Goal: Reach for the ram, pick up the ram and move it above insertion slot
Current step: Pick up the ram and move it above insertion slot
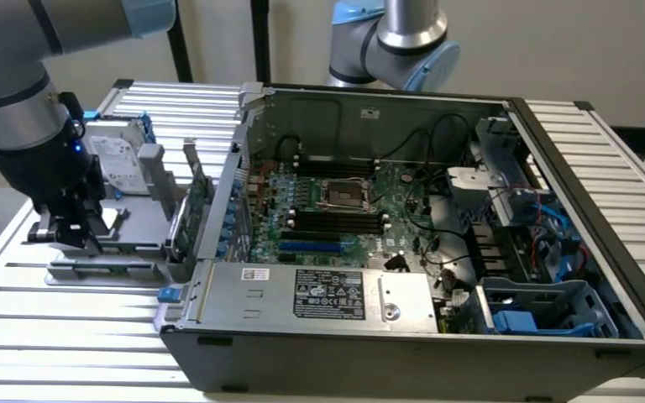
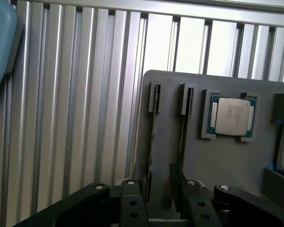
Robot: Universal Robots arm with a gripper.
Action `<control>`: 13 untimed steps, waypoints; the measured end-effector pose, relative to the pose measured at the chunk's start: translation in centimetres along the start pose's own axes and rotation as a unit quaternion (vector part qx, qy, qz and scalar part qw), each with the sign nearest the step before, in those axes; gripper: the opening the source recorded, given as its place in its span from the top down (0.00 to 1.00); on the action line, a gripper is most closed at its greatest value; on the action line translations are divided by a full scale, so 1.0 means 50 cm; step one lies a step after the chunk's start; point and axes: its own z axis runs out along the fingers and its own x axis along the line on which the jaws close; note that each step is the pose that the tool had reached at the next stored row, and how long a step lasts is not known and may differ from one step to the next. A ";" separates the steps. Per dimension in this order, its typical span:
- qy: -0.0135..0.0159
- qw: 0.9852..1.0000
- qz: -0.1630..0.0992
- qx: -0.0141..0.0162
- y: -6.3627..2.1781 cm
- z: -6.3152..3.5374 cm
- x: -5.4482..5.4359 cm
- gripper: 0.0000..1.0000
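Reach step. Gripper low over grey holder, jaws apart, empty; ram edge-on between them, off-centre. Grasp calls for centring first.

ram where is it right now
The ram stands on edge in the grey holder, in the slot farther from the cpu, right by the gripper; the holder lies to the exterior view's left of the pc case.

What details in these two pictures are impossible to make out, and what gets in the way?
Wrist view: the ram stands edge-on in the grey holder, so its chips are hidden.
Wrist view: print on the processor is too small.
Exterior view: the gripper covers part of the holder.
Exterior view: power supply label text is too small.
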 end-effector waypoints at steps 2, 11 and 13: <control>0.000 1.000 0.000 0.000 0.000 0.007 0.000 0.64; 0.000 1.000 0.000 0.000 0.001 0.040 0.000 0.64; 0.000 1.000 0.000 0.000 0.002 0.048 0.000 0.64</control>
